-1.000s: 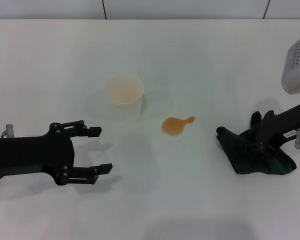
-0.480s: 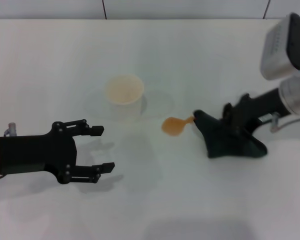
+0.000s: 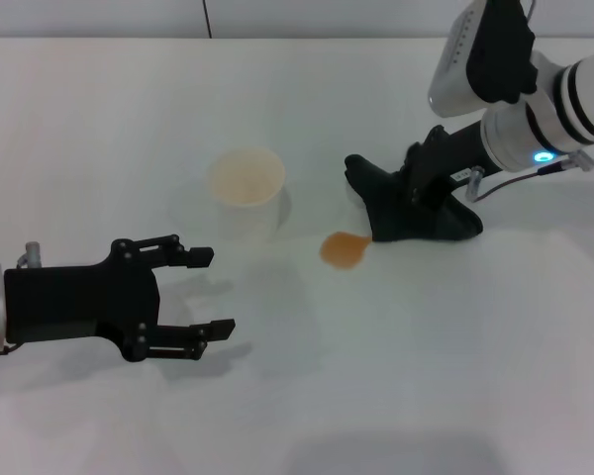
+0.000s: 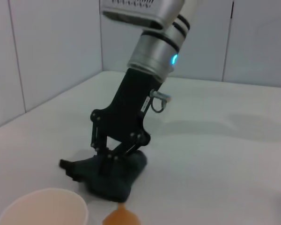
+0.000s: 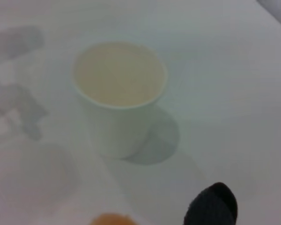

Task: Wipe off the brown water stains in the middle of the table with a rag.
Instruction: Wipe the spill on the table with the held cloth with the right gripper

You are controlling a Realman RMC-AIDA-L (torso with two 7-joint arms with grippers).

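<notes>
Currently, the rag (image 3: 408,210) is pinched between the fingers of the right gripper (image 3: 423,194) and is pressed onto the table (image 3: 455,376). The dark cloth is bunched, with one folded corner pointing toward the paper cup (image 3: 246,187). The brown water stains (image 3: 343,249) are located in the middle of the table, just in front of the rag; the rag's lower edge is seen touching or nearly touching the blot's far side, which of the two cannot be told. The cup is positioned upright to the left of the blot, apart from it. The left gripper (image 3: 206,292) is held low over the table at the near left, well apart from the blot, with its fingers spread and nothing between them.
</notes>
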